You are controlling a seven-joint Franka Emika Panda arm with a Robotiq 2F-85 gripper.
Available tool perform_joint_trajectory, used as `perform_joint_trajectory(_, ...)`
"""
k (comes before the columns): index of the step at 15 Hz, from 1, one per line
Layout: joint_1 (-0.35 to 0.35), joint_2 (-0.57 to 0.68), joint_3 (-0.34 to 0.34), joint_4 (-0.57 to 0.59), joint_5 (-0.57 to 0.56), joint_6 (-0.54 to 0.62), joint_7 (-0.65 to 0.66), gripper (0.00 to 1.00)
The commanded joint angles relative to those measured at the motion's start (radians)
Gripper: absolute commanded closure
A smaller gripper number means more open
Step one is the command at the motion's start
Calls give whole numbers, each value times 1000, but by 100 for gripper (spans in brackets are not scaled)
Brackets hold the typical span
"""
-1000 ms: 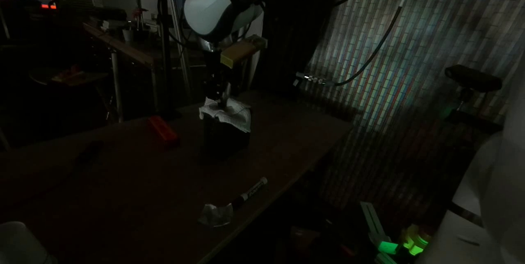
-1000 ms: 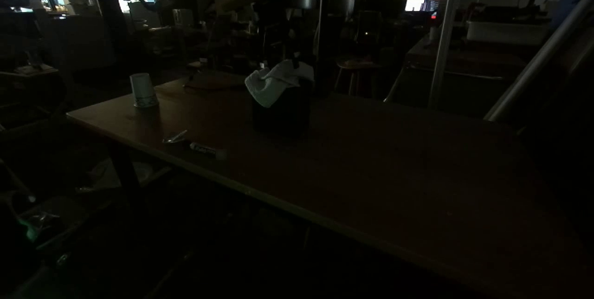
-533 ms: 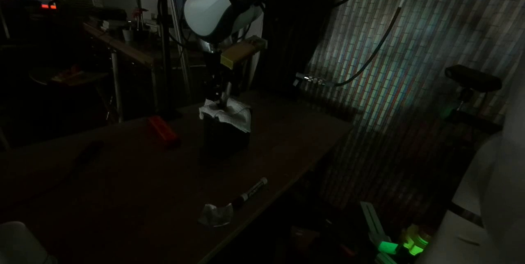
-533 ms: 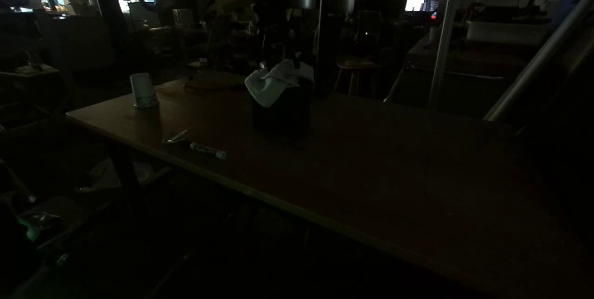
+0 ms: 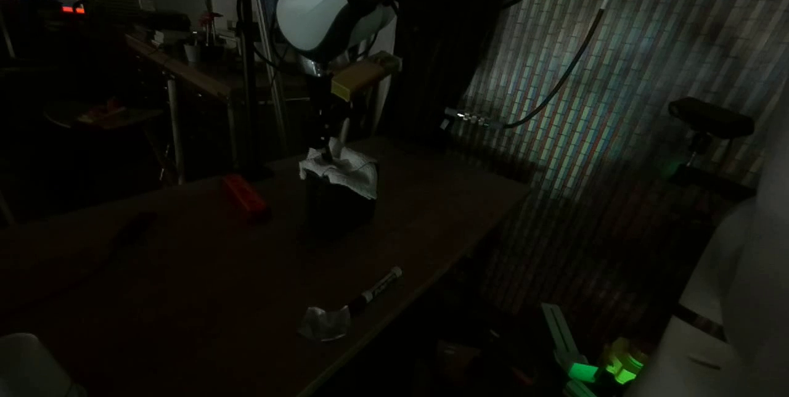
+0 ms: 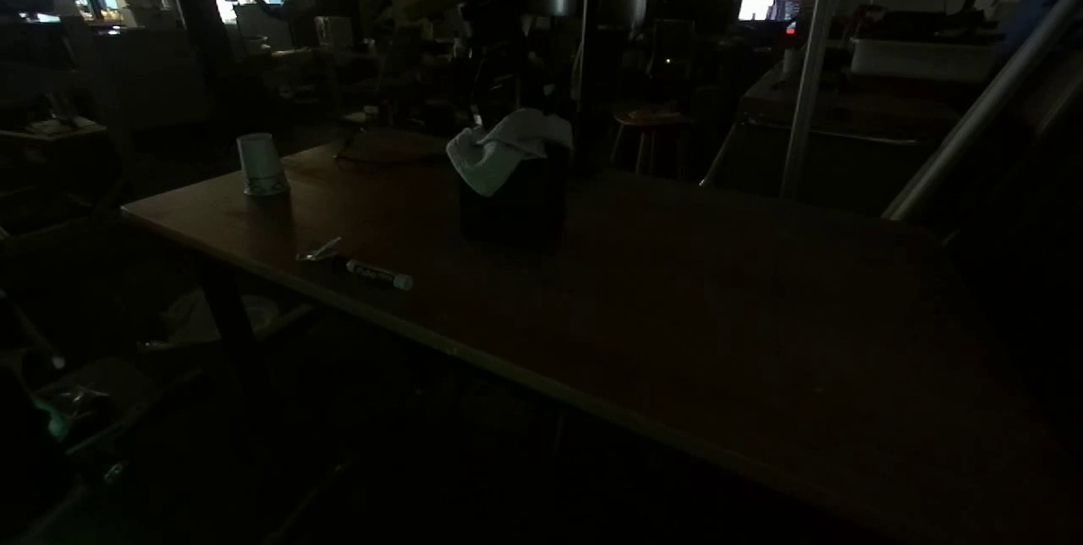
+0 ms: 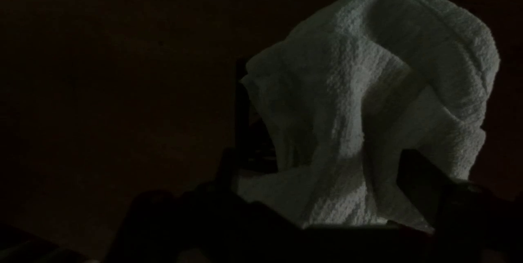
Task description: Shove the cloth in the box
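A white cloth (image 5: pixel 346 170) lies draped over the top of a dark box (image 5: pixel 339 207). In both exterior views the cloth (image 6: pixel 504 147) hangs over the rim of the box (image 6: pixel 512 211). In the wrist view the folded cloth (image 7: pixel 347 71) covers most of the opening, with a dark gap at the box's left edge (image 7: pixel 242 120). My gripper (image 7: pixel 320 163) is open, its fingers wide apart on either side of a cloth fold. In an exterior view the gripper (image 6: pixel 513 109) is right at the cloth's top. Whether the fingertips touch the cloth is too dark to tell.
A red block (image 5: pixel 245 195) lies on the table (image 5: pixel 203 261) beside the box. A marker (image 5: pixel 382 283) and a crumpled clear wrapper (image 5: pixel 325 323) lie near the table edge. An upturned cup (image 6: pixel 262 164) stands at the table's far end in an exterior view.
The gripper fingers have spread wider and shifted slightly at the cloth's top. The cloth and box look the same.
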Motion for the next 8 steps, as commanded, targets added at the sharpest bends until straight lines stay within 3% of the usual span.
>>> perform_joint_trajectory(1,-2,-32,-1,-1,17,-8,-16,0)
perform_joint_trajectory(8,-9,-62,-3,-4,31,-10,-20,0)
